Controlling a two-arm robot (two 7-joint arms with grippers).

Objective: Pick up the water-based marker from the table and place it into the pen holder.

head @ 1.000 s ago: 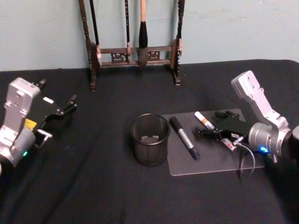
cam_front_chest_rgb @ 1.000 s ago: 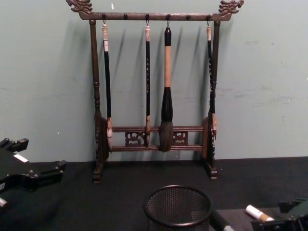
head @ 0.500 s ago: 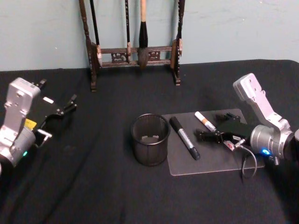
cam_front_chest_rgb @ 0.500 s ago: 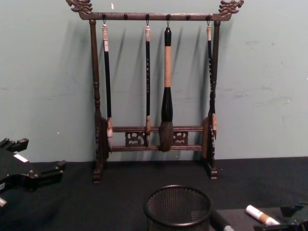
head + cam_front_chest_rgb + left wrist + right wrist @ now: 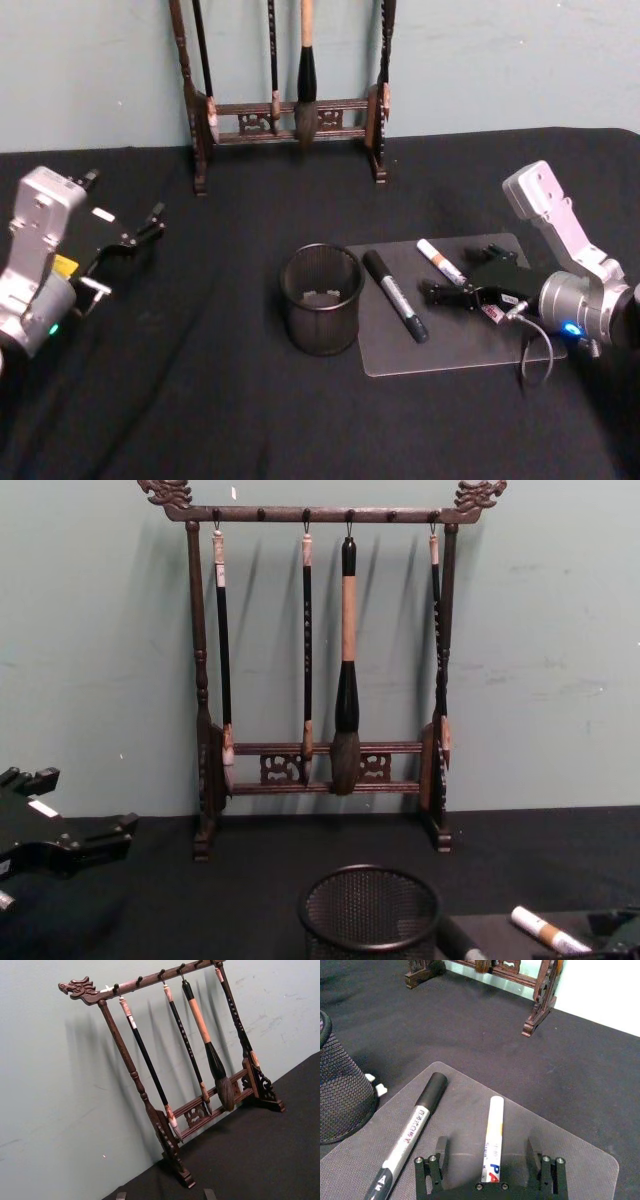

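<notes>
White marker (image 5: 440, 262) is lying flat on a grey mat (image 5: 455, 352) on the black table (image 5: 200, 400), right of centre. It's showing a white barrel w/ an orange-brown band nearer the end pointing away from the robot. A black marker (image 5: 394, 295) w/ a grey label is lying on the same mat, left of the white one & apart from it. The pen holder (image 5: 321, 298), a round black mesh cup w/ a solid rim, is standing upright just beside the mat's left edge, so the black marker is sitting btwn it & the white marker.

Right gripper (image 5: 458, 272) is sitting low over the mat at the white marker's near end, fingers spread apart & gripping nothing. Right wrist view is adding detail: the barrel is running btwn the two fingers (image 5: 441, 1149) w/ a gap each side, & blue/red print is showing on the barrel's near part. Can't tell if the tips are touching the mat.

Left gripper (image 5: 126, 194) is hanging over the table's left side, well apart from the cup, fingers apart & empty. Left wrist view is looking at the brush rack (image 5: 175, 1085) by the wall. Chest view is giving that rack at full height w/ carved dragon ends & four brushes hanging, plus the cup's top & the marker's far end side-on.
</notes>
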